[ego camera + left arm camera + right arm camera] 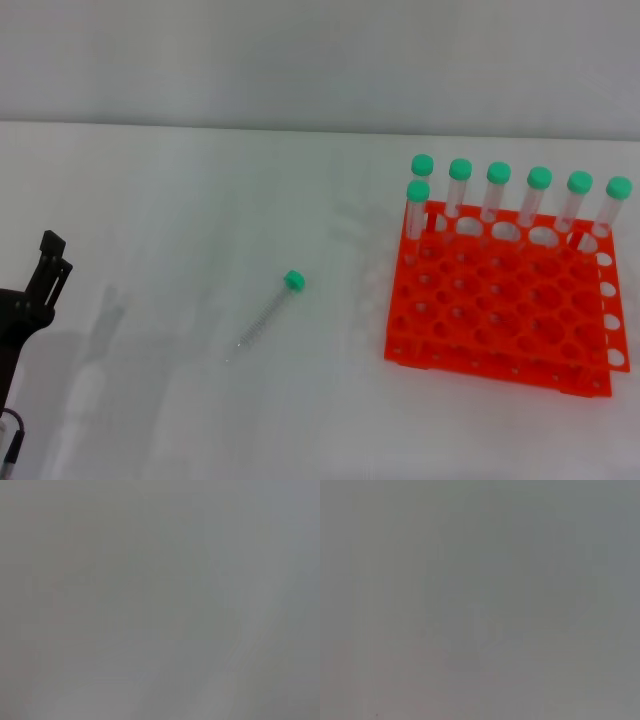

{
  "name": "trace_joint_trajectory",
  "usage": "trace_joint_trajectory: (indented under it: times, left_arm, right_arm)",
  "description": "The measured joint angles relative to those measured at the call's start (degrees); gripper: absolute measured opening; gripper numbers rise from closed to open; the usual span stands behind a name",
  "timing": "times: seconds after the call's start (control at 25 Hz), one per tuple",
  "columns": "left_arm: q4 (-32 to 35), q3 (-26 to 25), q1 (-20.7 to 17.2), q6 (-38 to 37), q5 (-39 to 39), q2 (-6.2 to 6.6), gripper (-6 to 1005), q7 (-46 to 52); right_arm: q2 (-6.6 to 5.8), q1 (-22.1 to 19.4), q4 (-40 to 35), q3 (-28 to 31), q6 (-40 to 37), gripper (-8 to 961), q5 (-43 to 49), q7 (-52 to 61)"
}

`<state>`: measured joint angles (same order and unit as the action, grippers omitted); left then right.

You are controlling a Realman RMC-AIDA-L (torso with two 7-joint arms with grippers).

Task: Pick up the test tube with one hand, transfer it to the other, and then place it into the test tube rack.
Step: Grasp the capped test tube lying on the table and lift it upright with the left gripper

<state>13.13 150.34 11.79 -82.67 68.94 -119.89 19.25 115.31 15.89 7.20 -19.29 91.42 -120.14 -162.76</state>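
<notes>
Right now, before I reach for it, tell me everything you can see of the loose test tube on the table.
The test tube is a slim clear plastic tube with a green cap, lying flat on the white table, alone, left of the orange rack and apart from it. Its capped end points toward the rack and away from the robot. Nothing but the table touches it. The left gripper sits far off at the table's left edge.

Left gripper (45, 262) cut by edge

Left claw (45, 262): black, angular prongs with squared, stepped tips
Arm body: dark, blocky housing below the prongs
Cable: thin grey lead beside the housing at the frame's lower corner
</notes>
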Motion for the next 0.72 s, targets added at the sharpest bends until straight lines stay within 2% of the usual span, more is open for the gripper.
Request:
trace_joint_trajectory:
  times: [0.72]
  left_arm:
    - [0.5, -0.1, 1.5, 1.1, -0.7, 0.04, 880, 0.7]
  right_arm:
    - [0.01, 1.0, -1.0, 0.0, -1.5, 870, -0.4, 0.2]
